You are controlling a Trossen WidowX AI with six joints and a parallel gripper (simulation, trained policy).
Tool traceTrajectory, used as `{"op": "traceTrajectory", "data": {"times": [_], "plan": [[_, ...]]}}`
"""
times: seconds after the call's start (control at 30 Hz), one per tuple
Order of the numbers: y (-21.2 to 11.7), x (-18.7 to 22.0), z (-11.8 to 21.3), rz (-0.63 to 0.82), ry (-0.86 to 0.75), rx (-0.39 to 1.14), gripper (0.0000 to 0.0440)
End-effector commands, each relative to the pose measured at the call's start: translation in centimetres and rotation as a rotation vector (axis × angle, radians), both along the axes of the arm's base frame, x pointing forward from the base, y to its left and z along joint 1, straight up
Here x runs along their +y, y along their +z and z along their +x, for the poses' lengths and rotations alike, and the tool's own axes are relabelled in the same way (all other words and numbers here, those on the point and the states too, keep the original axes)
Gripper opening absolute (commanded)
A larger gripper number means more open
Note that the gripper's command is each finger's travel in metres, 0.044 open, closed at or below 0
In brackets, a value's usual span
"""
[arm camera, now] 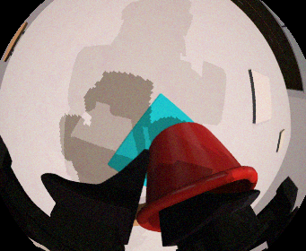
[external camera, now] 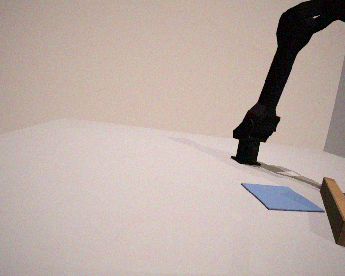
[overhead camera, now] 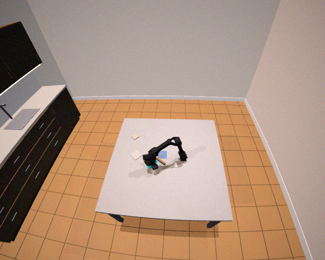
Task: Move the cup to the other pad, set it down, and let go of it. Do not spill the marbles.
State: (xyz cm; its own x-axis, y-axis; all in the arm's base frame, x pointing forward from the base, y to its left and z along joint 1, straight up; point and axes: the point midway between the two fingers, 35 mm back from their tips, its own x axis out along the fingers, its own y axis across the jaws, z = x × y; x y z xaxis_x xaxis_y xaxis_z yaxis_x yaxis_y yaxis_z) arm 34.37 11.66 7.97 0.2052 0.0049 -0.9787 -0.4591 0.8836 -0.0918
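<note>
Wrist: hand (arm camera: 153, 154) grips red cup (arm camera: 192, 161), seemingly near cyan pad (arm camera: 162, 108) (overhead camera: 150, 167).

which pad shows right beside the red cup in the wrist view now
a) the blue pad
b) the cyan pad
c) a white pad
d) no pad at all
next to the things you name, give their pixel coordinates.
B: in the wrist view the cyan pad (overhead camera: 149, 167) (arm camera: 162, 108) shows right beside the red cup (arm camera: 187, 157), partly hidden by it.
</note>
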Motion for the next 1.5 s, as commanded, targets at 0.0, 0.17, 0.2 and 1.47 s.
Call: {"op": "traceTrajectory", "data": {"times": [0.0, 0.17, 0.2, 1.47], "plan": [[-1.7, -0.1, -0.5, -0.015, -0.01, 0.016, 0.0019], [-2.5, -0.3, -0.6, -0.014, -0.019, 0.015, 0.0053], [-2.6, -0.4, -0.6, -0.011, -0.021, 0.013, 0.0059], [5.5, -1.0, -1.6, 0.159, -0.057, -0.165, 0.0192]]}}
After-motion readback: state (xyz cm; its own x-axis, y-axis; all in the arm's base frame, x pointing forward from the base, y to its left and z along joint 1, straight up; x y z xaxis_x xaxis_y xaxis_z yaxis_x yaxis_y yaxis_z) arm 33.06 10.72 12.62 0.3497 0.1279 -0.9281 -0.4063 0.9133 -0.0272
